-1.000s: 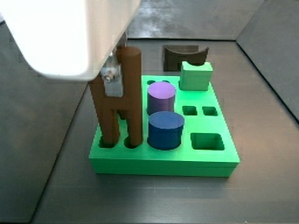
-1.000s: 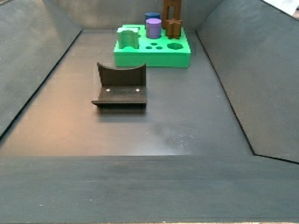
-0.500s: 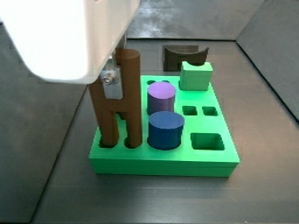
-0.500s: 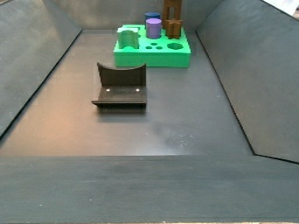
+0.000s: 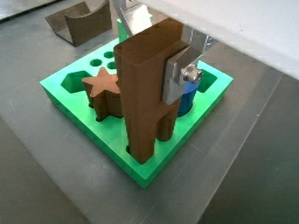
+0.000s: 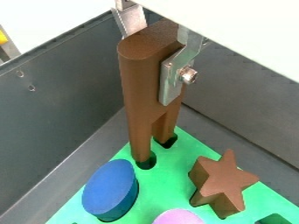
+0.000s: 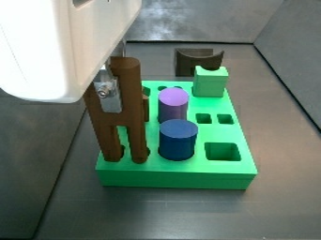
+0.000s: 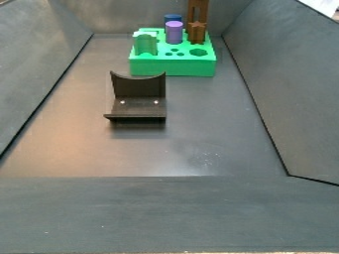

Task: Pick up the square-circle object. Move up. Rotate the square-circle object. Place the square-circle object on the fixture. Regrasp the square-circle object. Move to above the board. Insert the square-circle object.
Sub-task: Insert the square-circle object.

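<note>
The gripper (image 5: 176, 66) has its jaws clamped on the tall, slim brown square-circle object (image 6: 149, 96), holding it upright with both legs just off matching holes at the corner of the bright green board (image 7: 238, 167), seemingly for straight insertion.

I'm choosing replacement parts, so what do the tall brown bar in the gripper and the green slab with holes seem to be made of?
The tall brown square-circle object, clamped in the gripper above the board, looks like matte plastic, possibly printed: uniform colour, soft sheen, rounded edges. The bright green board seems the same kind of plastic, with an even, slightly glossy surface. Neither shows grain or metallic shine.
</note>
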{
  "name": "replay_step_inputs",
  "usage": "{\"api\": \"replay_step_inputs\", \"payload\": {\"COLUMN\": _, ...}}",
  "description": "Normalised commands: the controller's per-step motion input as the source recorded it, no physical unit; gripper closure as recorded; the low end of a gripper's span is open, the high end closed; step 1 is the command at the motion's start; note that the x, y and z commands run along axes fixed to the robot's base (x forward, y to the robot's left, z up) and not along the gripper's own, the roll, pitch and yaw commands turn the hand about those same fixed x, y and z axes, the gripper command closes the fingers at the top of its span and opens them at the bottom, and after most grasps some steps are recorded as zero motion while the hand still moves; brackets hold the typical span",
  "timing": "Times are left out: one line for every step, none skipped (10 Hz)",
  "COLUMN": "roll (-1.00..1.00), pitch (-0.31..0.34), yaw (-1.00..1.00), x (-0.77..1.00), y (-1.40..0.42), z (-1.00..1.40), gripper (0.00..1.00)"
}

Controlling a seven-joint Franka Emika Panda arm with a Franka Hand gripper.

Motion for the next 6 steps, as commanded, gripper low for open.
{"api": "replay_step_inputs", "payload": {"roll": 0.03, "pitch": -0.044, "yaw": 0.00, "x": -0.09, "y": 0.14, "z": -0.28, "gripper": 1.00}}
{"api": "replay_step_inputs", "payload": {"roll": 0.07, "pitch": 0.000, "yaw": 0.06, "x": -0.07, "y": 0.17, "z": -0.30, "gripper": 1.00}}
{"api": "replay_step_inputs", "payload": {"roll": 0.01, "pitch": -0.046, "yaw": 0.01, "x": -0.05, "y": 0.15, "z": -0.28, "gripper": 1.00}}
{"api": "replay_step_inputs", "payload": {"roll": 0.03, "pitch": -0.046, "yaw": 0.07, "x": -0.06, "y": 0.13, "z": -0.34, "gripper": 1.00}}
{"api": "replay_step_inputs", "payload": {"roll": 0.10, "pitch": -0.070, "yaw": 0.14, "x": -0.10, "y": 0.03, "z": -0.42, "gripper": 1.00}}
{"api": "replay_step_inputs", "payload": {"roll": 0.12, "pitch": -0.100, "yaw": 0.16, "x": -0.09, "y": 0.00, "z": -0.46, "gripper": 1.00}}
